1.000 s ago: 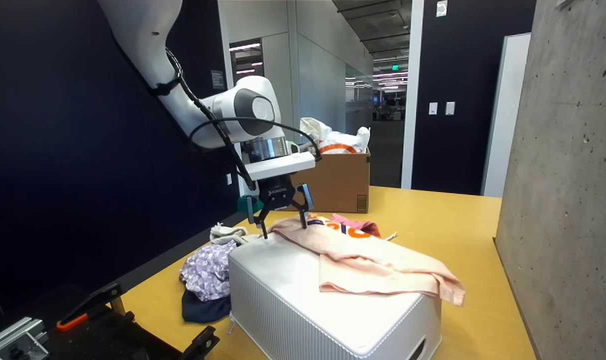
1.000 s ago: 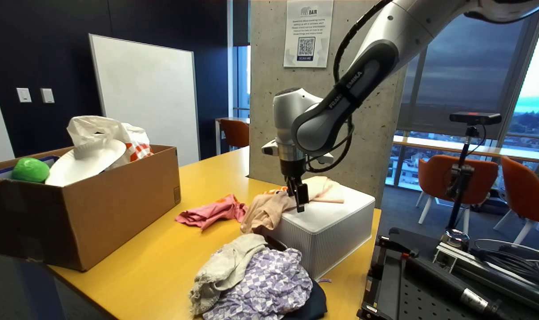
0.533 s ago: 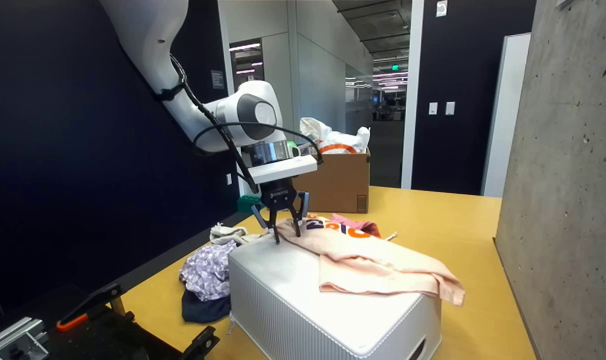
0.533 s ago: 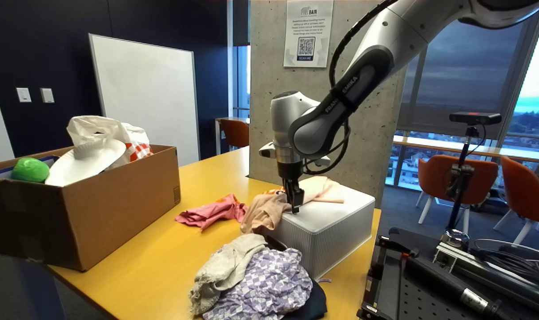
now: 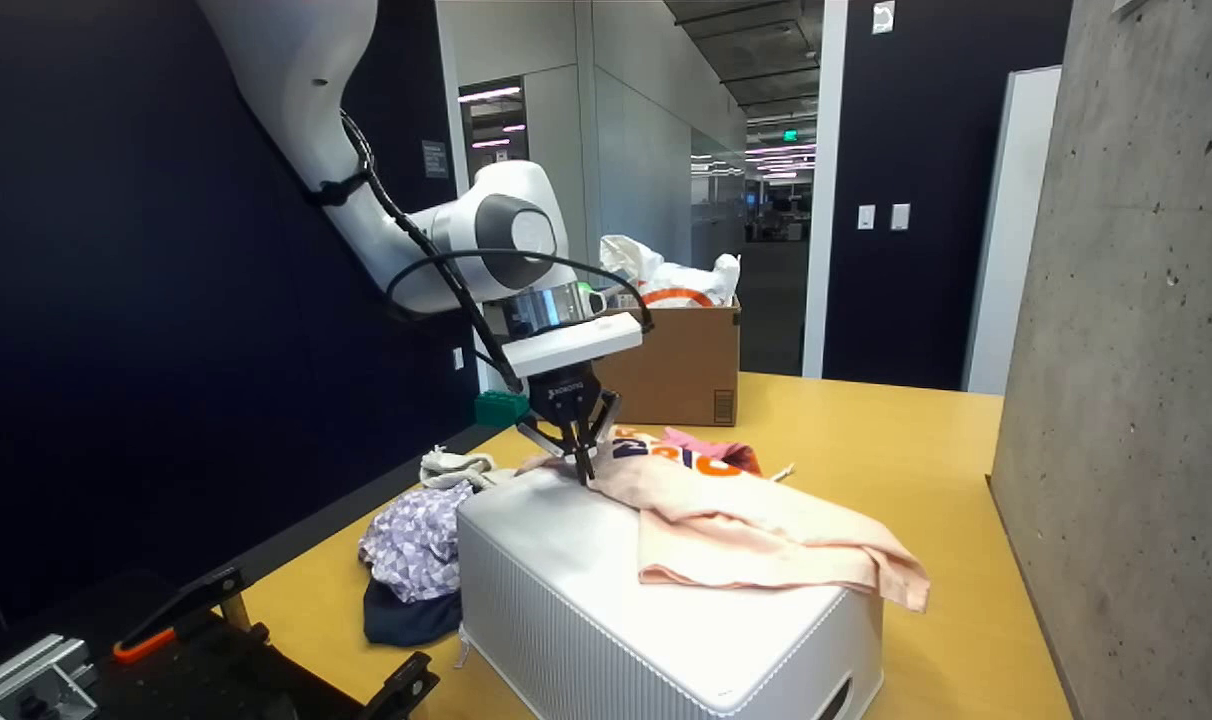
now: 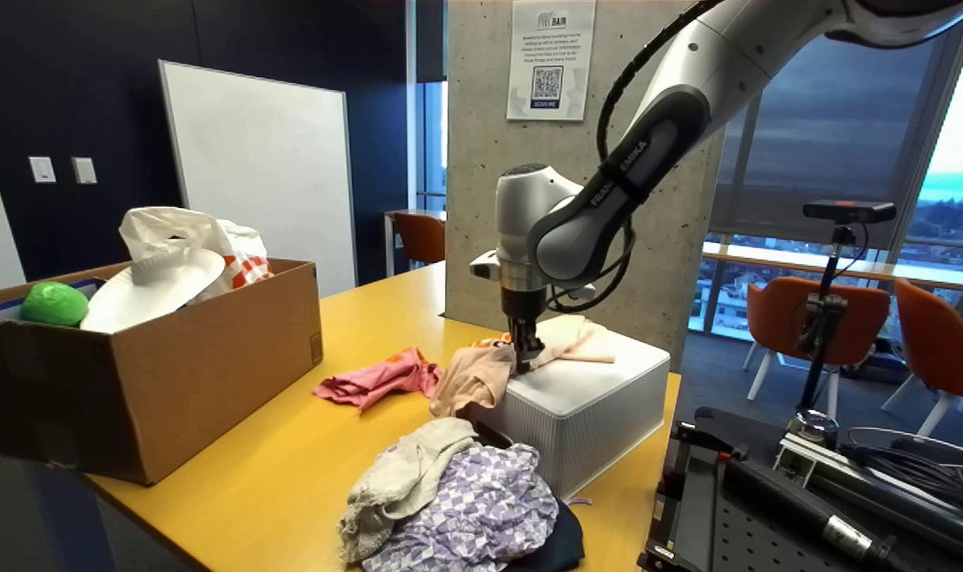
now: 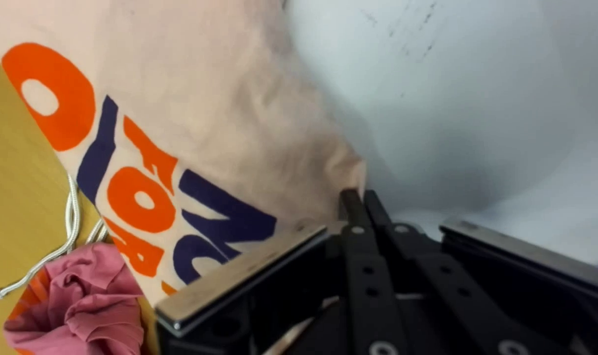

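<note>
Yellow table lines the wrist view's left; lower right, the gripper, nearly closed, pinches peach cloth by its edge; so shallow a grip could slip.

Black two-fingered gripper now drawn together.
A second ago its jaws stood wide apart; now, sitting slightly lower, they pinch the edge of a peach fabric garment with orange and navy lettering.
</note>
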You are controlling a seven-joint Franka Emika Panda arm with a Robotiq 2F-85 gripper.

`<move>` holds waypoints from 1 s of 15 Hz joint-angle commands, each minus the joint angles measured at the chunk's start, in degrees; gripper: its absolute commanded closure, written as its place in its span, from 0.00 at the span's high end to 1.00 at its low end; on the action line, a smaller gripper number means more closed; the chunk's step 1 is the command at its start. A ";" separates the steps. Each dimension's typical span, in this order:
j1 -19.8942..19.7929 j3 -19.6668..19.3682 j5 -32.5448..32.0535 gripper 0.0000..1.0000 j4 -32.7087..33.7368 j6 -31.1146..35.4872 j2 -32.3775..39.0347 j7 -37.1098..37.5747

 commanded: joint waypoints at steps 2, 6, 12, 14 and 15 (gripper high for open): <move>-0.18 -1.55 -1.72 0.01 -6.79 3.08 -7.60 0.65; -1.39 -1.32 0.95 0.01 -10.97 1.57 -16.42 0.60; -1.81 -1.04 7.35 0.01 -12.58 -8.98 -24.50 -0.15; -1.59 -0.84 10.67 0.01 -12.27 -13.62 -25.18 -1.07; -1.54 -0.43 12.81 0.01 -11.89 -16.84 -24.92 -2.68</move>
